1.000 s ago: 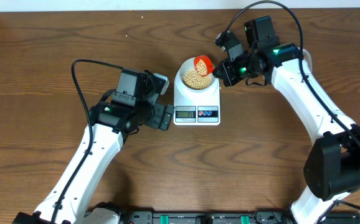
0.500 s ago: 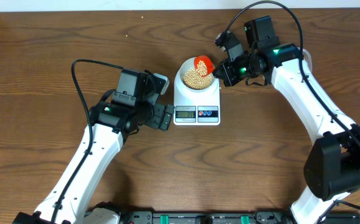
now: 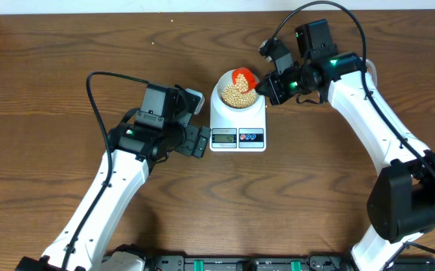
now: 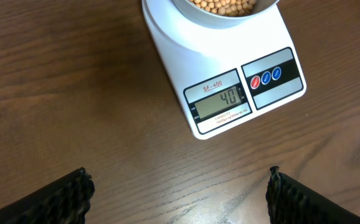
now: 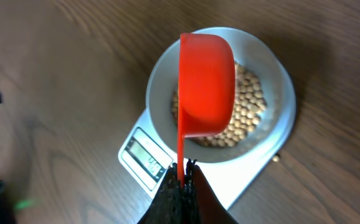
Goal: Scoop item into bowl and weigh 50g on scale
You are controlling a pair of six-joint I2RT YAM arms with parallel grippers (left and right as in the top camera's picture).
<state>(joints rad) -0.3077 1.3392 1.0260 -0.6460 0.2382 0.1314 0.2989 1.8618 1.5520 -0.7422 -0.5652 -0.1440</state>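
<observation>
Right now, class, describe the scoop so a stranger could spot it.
On the wooden table, find the white scale. A bowl of tan beans stands on it; the scoop tips over that bowl, in the right gripper. Only it is an orange-red cup.

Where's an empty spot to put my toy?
Bare wood: left of the left arm, and in front of the scale between both arms. Crowded around the bowl, where the right gripper holds the red scoop.

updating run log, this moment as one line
right gripper shut on red scoop over bowl | beans in bowl on scale | display 40 | left gripper open
</observation>
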